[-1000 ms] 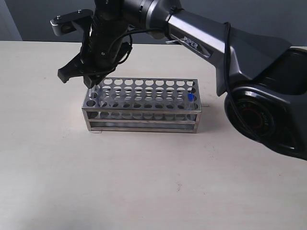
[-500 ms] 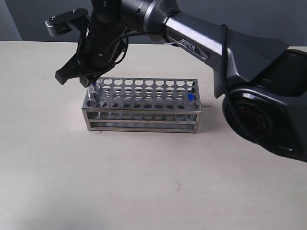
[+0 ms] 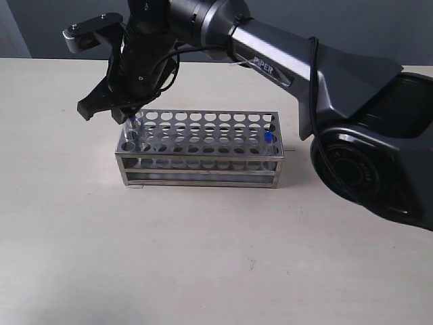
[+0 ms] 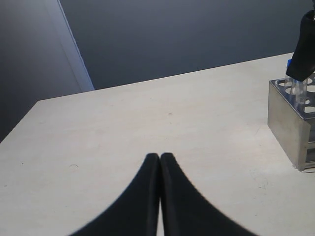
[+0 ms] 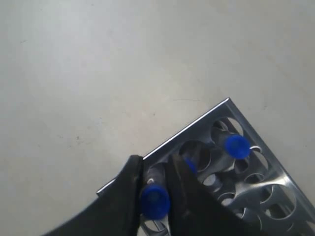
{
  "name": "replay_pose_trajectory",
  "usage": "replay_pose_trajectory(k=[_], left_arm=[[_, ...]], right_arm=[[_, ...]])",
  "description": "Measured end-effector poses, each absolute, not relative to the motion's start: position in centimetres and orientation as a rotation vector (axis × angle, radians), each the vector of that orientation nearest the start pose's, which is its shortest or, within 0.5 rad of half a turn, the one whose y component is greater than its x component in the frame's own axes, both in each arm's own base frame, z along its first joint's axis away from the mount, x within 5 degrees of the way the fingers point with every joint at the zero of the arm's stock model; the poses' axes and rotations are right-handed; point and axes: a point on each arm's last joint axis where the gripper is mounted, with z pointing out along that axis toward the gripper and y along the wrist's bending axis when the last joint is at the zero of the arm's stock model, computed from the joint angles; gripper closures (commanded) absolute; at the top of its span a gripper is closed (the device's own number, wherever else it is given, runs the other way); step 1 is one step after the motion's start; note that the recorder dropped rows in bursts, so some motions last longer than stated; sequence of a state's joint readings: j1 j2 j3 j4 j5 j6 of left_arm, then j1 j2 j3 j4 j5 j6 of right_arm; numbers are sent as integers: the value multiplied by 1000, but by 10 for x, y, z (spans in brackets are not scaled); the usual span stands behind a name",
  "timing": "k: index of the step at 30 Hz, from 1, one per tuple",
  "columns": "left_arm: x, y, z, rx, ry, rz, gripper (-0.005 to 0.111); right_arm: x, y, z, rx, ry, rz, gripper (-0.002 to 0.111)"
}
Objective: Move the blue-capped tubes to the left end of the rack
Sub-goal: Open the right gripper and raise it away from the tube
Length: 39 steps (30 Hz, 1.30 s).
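Outside view, right gripper [image 3: 128, 116] down at the left end of the rack [image 3: 203, 154], lone blue-capped tube [image 3: 268, 137] at the right end, left wrist view, left gripper [image 4: 160, 160] squeezed closed on nothing above the table [image 4: 147, 118], right wrist view, right gripper [image 5: 154, 172] pinching a held blue-capped tube [image 5: 154, 199] in an end hole, two neighbor blue-capped tubes [image 5: 237, 146] in holes just beside.

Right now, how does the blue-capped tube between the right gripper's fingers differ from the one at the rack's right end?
The gripped tube is at the left end of the rack, clamped by the right gripper. The right-end tube stands free at the opposite end, with nothing touching it. Both have blue caps and sit in the rack.
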<state>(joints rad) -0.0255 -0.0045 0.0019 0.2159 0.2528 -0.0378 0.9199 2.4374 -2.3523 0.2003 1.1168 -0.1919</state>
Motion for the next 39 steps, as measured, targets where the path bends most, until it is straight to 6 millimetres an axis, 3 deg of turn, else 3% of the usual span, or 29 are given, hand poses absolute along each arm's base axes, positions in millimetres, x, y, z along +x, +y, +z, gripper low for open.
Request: replay_pose_trajectory(k=[35, 37, 39], left_arm=[[55, 3, 190, 131, 1725, 154, 106], [55, 3, 190, 131, 1725, 154, 106], [55, 3, 190, 131, 1725, 154, 106]], right_arm=[[298, 437, 216, -1534, 2300, 389, 109], [298, 438, 214, -1536, 2304, 387, 109], [299, 439, 200, -1551, 2330, 372, 109]])
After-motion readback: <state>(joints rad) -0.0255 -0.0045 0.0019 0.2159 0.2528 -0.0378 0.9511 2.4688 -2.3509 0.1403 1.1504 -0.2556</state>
